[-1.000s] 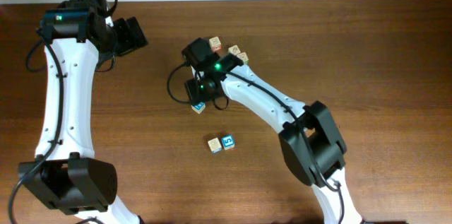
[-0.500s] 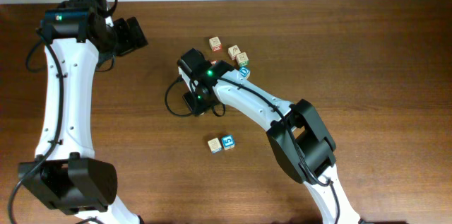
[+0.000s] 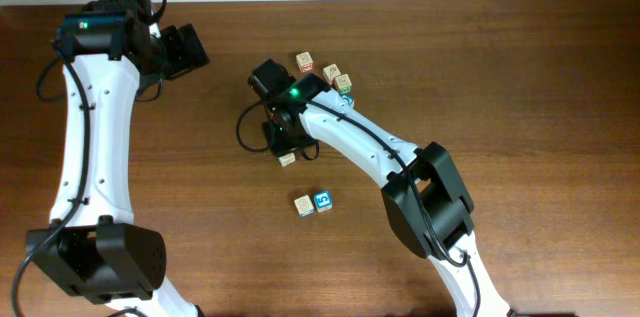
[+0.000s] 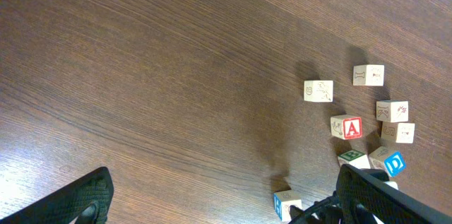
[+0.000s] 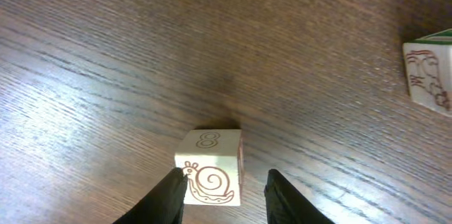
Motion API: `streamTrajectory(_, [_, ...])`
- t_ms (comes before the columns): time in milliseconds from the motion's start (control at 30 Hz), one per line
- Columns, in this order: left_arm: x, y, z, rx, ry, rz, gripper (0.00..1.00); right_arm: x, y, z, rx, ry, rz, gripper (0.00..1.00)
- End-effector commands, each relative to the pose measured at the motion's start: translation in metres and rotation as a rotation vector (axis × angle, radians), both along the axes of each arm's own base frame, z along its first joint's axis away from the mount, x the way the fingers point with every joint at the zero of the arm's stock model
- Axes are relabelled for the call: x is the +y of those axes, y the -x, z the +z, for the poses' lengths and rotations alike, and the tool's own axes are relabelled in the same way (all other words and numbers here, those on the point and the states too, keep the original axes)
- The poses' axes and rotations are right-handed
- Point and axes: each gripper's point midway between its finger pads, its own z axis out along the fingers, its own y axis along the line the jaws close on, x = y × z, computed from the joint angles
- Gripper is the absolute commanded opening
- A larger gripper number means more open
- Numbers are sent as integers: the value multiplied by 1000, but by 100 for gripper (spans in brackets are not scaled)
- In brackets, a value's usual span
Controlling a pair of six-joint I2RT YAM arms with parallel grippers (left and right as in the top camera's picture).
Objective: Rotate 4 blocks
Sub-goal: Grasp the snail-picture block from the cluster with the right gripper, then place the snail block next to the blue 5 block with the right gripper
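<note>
Now the right gripper [image 5: 226, 194] has narrowed its jaws above the snail block [image 5: 210, 174], which sits on the surface [image 3: 520, 77] near the other blocks [image 3: 332, 74]. One side shows a gap, so it is not gripped and its turn is likely next. The left gripper [image 3: 188, 52] hangs wide, empty.

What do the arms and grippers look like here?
The left arm and right arm have white curved links with bulky black joint housings. Loose black cables loop beside the wrists, and a small green light glows near each. The left gripper and right gripper are black, with flat black fingers.
</note>
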Motion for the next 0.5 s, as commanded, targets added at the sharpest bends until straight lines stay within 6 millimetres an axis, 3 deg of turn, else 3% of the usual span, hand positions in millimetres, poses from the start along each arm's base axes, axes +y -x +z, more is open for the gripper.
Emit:
streamTrajectory(0, [2, -1, -2, 4, -2, 6, 99, 5, 6, -13, 25, 8, 37, 43])
streamTrajectory(467, [2, -1, -2, 5, -2, 6, 99, 6, 19, -28, 40, 42, 29, 46])
